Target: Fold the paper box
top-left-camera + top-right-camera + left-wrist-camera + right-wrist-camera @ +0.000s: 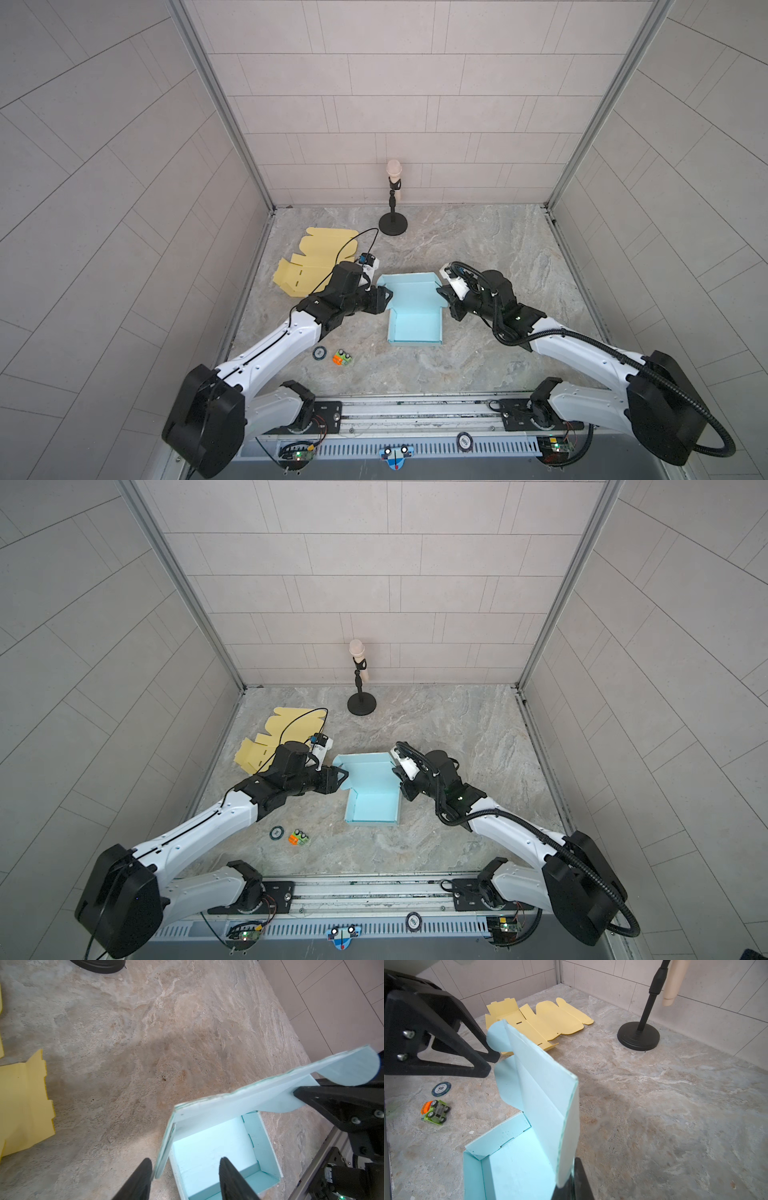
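Blue paper box (413,328) is sitting near the middle of the stone-patterned table (498,249), between the two arms, its walled base tray lying flat while its lid (409,289) is standing raised off the tray's far edge. The right gripper (443,293) is pinching the lid's side flap on its own side, jaws closed tight on the thin card; in the right wrist view that flap (569,1126) is running down between the dark fingers. The left gripper (388,294) is reaching to the opposite side flap with its jaws standing moderately apart, gripping nothing; in the left wrist view the flap (164,1147) is hanging between the two fingers (143,1176), just beside one and clear of the other. In both top views, a yellow box blank (320,262) is lying unfolded left of and behind the box, partly under the left arm. A poker chip (319,353) and a toy car (343,357) are lying close together in front of the box on the left, the car showing its wheels in the right wrist view. A black stand (392,208) is standing upright by the back wall.
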Available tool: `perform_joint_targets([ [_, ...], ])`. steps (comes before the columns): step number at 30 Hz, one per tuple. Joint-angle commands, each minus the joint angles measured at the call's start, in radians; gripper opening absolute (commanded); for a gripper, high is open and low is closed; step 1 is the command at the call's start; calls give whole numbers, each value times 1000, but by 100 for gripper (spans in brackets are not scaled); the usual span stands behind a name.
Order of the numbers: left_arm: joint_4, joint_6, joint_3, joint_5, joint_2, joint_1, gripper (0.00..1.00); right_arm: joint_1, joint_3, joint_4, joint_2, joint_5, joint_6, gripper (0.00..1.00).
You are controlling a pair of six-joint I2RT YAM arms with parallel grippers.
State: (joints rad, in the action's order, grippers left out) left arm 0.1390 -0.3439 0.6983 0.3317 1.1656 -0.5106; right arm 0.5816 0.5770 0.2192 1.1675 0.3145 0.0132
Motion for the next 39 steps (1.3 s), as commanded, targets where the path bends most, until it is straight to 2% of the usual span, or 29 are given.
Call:
perform_joint_targets([
  [1, -33, 4, -6, 4, 16, 1, 51, -4, 10, -1, 9, -13, 1, 0],
  [6, -53, -4, -17, 4, 40, 1, 43, -7, 9, 0, 13, -17, 7, 0],
  [14, -43, -4, -22, -8, 43, 1, 24, -9, 9, -1, 12, -28, 8, 0],
  [29, -13, 0, -28, -41, 21, -6, 5, -10, 24, -27, 6, -66, 19, 0],
  [39, 1, 6, -10, -69, 19, -22, 0, -11, 37, -59, 12, -105, 38, 9],
])
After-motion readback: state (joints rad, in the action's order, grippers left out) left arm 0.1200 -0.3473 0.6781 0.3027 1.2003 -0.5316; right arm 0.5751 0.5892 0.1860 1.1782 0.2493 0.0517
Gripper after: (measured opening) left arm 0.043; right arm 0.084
